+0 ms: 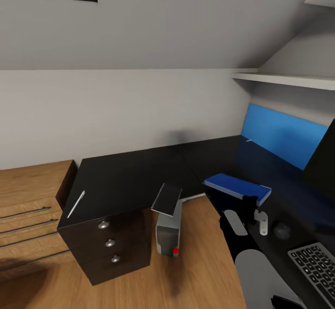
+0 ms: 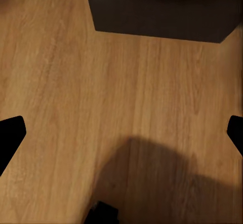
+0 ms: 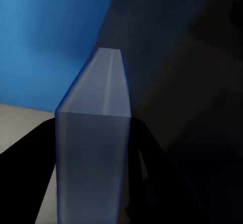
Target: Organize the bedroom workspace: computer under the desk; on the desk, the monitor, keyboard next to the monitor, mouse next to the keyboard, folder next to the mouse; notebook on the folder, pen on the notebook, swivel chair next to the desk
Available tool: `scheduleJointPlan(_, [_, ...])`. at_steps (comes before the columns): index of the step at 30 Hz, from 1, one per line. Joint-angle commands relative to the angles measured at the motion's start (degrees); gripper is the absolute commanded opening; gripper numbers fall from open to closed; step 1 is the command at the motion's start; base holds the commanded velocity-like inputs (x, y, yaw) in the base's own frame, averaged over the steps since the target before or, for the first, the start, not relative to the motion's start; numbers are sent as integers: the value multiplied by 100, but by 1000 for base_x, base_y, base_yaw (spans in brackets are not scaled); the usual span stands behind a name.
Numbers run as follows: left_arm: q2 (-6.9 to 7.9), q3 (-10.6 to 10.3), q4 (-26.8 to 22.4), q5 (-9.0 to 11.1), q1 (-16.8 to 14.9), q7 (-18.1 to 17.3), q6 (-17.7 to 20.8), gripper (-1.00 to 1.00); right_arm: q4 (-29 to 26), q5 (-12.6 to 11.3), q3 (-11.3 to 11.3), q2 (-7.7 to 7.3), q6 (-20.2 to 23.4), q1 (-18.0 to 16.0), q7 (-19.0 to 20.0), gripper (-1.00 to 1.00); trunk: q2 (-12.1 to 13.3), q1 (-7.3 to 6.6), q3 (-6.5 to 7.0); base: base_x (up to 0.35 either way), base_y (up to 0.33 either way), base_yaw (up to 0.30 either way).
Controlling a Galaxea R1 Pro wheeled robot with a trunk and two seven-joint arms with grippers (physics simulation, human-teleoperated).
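Blue folder [image 1: 238, 187] — clamped in right pincer [image 1: 250, 203] — above desk [image 1: 130, 174].

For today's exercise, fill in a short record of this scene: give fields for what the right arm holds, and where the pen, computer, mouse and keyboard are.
right gripper: shut on the blue folder, held over the desk
pen: lies on the desk's left end, above the drawers
computer: on the floor beside the drawers
mouse: on the desk, beside the keyboard
left gripper: fingers spread wide over bare wooden floor

wooden drawer unit [image 1: 28, 206], wood floor [image 2: 101, 107], white shelf [image 1: 288, 80]
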Motion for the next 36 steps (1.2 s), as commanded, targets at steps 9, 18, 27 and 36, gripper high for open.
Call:
scheduleJointPlan(9, [-3,7,-1,31,-2,1,-16,100,-19,17,-12,12,2,-5,-37,-100,-3,0,-18,0,0,-124])
scheduleJointPlan(18, [0,19,-4,42,-2,2,-21,100,-36,14,-18,13,-2,-5,-44,-100,-3,0,-19,0,0,-4])
scheduleJointPlan(27, [32,58,-1,76,-2,36,-24,100,-38,20,-18,15,-21,-5,-37,-100,-3,0,-19,0,0,0])
scheduleJointPlan(36, [24,52,-1,76,-2,36,-19,100,-45,27,-13,12,-10,-5,-37,-100,-3,0,-19,0,0,0])
